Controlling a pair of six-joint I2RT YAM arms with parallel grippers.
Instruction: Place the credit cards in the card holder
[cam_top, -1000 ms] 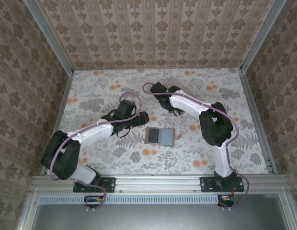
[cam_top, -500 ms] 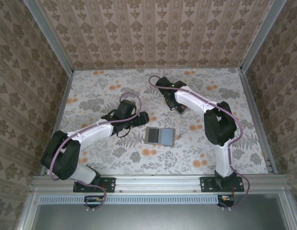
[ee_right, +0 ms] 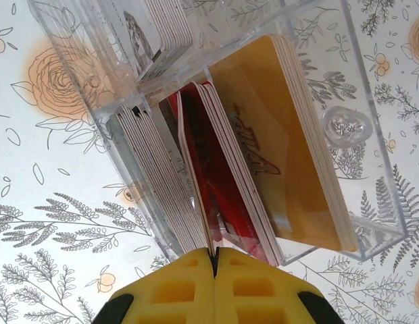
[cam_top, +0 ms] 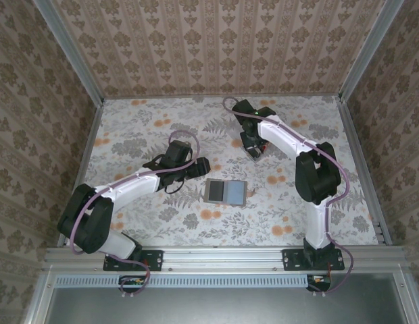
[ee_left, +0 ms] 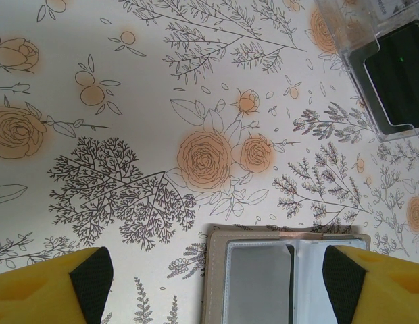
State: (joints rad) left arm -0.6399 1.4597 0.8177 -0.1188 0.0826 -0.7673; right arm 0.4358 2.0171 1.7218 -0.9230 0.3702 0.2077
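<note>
Top external, card holder: lying open on the floral table, near its middle.
Left gripper: fingers spread wide, empty, over the holder's edge.
Right gripper: fingers pressed together at the credit cards standing in a clear box; whether one is pinched, unclear.

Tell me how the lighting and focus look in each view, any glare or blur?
Top external: soft even light, faint shadows beside the arms, sharp. Left wrist: tablecloth print crisp, card holder cropped at the bottom edge. Right wrist: pale reflections on the clear box walls, credit cards sharp-edged.
</note>
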